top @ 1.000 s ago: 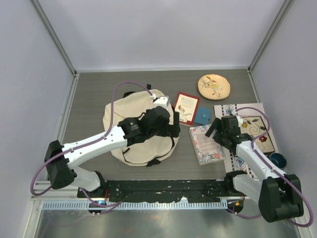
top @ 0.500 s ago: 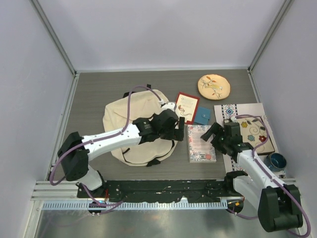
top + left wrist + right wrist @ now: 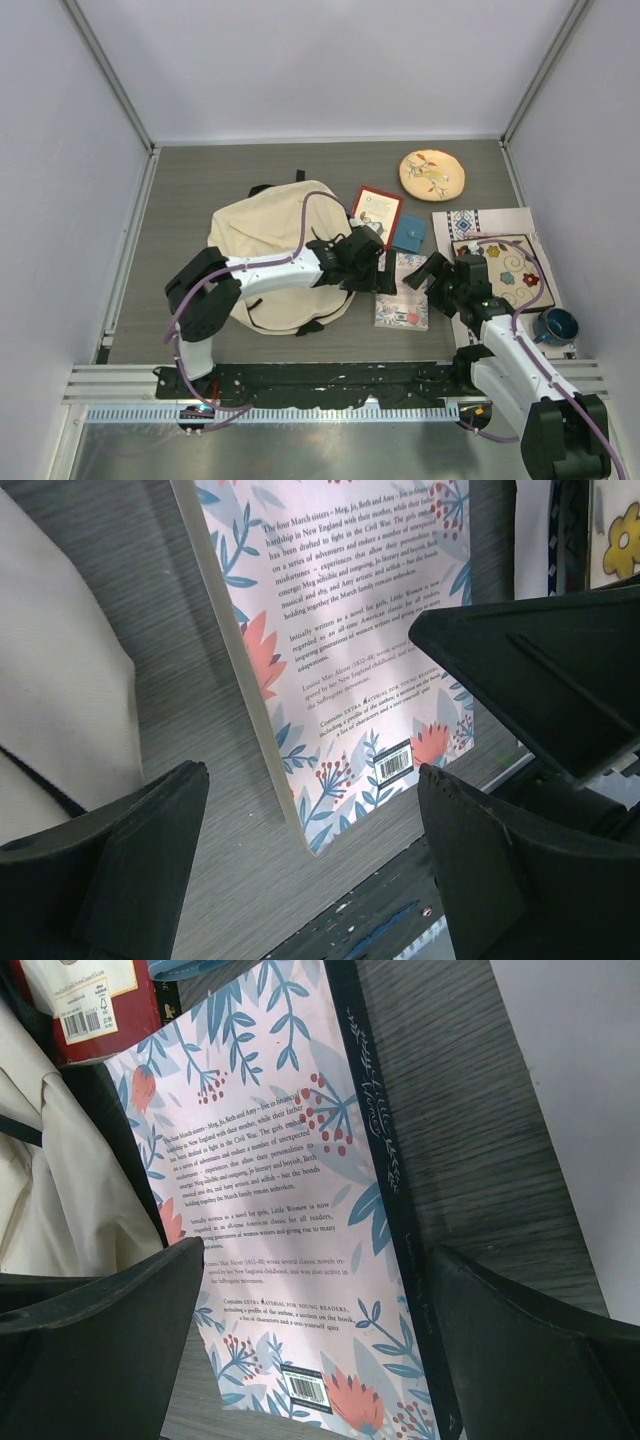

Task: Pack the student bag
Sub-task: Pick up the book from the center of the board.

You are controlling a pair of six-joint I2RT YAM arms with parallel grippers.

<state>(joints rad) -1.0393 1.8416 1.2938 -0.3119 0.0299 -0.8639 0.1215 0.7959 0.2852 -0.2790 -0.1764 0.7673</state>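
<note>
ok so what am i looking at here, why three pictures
Two white robot arms are bolted at the near edge of a table. The wide picture looks down from above; each close-up comes from a camera on a wrist, the dark wedges being its own fingers. On the table lie a cream backpack, a floral book, a red book, an embroidered disc and a patterned mat. The left end effector and right end effector stand open beside the floral book; nothing is held.

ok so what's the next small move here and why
Probably ease the left gripper down and close it on the page edge of the floral book. Its open jaws straddle that edge, the book lies flat beside the student bag, and the right gripper hangs open over it.
</note>
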